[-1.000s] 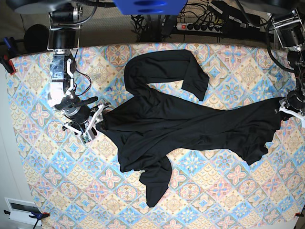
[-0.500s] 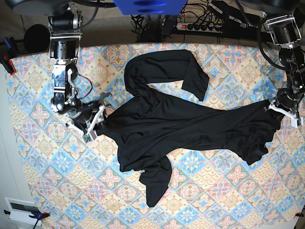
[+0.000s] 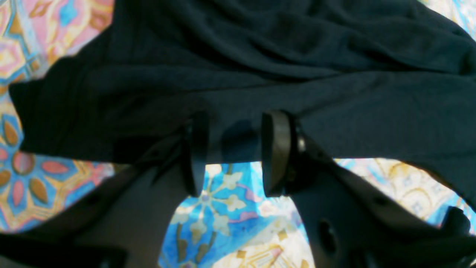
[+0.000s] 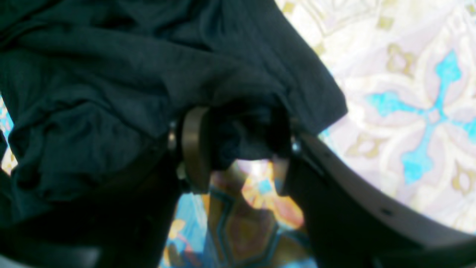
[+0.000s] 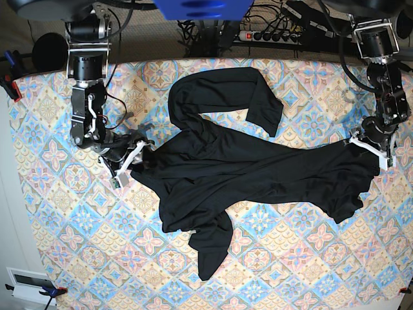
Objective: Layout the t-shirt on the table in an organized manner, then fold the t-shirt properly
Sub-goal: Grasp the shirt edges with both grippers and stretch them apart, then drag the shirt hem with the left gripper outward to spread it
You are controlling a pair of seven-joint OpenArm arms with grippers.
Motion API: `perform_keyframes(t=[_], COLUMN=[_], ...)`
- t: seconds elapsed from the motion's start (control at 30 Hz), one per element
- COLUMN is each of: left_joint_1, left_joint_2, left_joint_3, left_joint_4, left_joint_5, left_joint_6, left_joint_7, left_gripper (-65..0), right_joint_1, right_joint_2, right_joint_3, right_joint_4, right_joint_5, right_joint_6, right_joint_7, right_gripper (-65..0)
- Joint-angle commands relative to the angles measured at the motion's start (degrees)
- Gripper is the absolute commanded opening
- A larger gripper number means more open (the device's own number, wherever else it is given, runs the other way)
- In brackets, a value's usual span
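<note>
The t-shirt [image 5: 251, 165] lies crumpled across the middle of the desk [image 5: 58, 219], stretched in a dark band between the two pincers, with one sleeve looped away toward the far edge and another lobe trailing toward the near edge. The left pincer [image 3: 234, 152] has its jaws part-way apart above the shirt's edge — the cloth lies on the desk beyond the pads, not gripped yet. The right pincer [image 4: 238, 149] is likewise part-way open over a bunched edge of black fabric, not holding it yet, the rest of the shirt spreading off to one side of it. By my reading the laying-out step is in hand, not the folding: the garment lies on the desk, still twisted. The next move probably calls for drawing the pincers apart and lifting slightly to let the twist fall out — a slip from either grip is the risk. Under each pincer the patterned cloth of the desk shows pastel tiles; beyond the far edge lie cables and a power strip [image 5: 271, 35]
</note>
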Motion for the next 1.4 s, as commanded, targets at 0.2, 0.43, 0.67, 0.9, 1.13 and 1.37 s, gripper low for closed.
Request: perform_keyframes(t=[0.2,0.43,0.67,0.9,1.13,1.37], left_joint_1=[-0.9,-2.7,-7.5,-14.1,-26.9,-31.5], left_joint_2=[0.2,0.2,0.2,2.6,7.7,9.8], left_joint_3=[-0.4,2.2,2.2,2.4,12.4,26.0], left_joint_4=[1.1,1.1,1.1,0.4,-13.3,-19.9], left_joint_5=[-0.4,-0.7,-0.5,-0.1,9.1,10.2], left_joint_6=[-0.3,-0.3,-0.3,0.1,0.2,0.2], left_joint_7=[-1.0,-1.5,-1.2,-1.6,-1.5,-1.0], left_gripper=[-43.3,-48.8,-50.0,-50.0,-48.3,-32.7], right_joint_1=[3.9,4.9,0.3,-5.5,-8.3,-8.3], right_joint_2=[0.4,0.4,2.3,7.0,7.2,7.2], right_joint_3=[0.1,10.6,21.0,24.7,25.0,24.7], right_joint_4=[-0.4,0.5,5.2,10.1,12.9,15.5], right_joint_5=[-1.3,-1.0,-1.0,-1.0,-1.0,-1.0], right_joint_6=[-0.4,-0.4,-0.3,-0.3,-0.3,-0.3], right_joint_7=[-0.4,-1.0,-1.1,-1.1,-1.1,-1.1], right_gripper=[-55.5,-65.0,-65.0,-65.0,-65.0,-65.0])
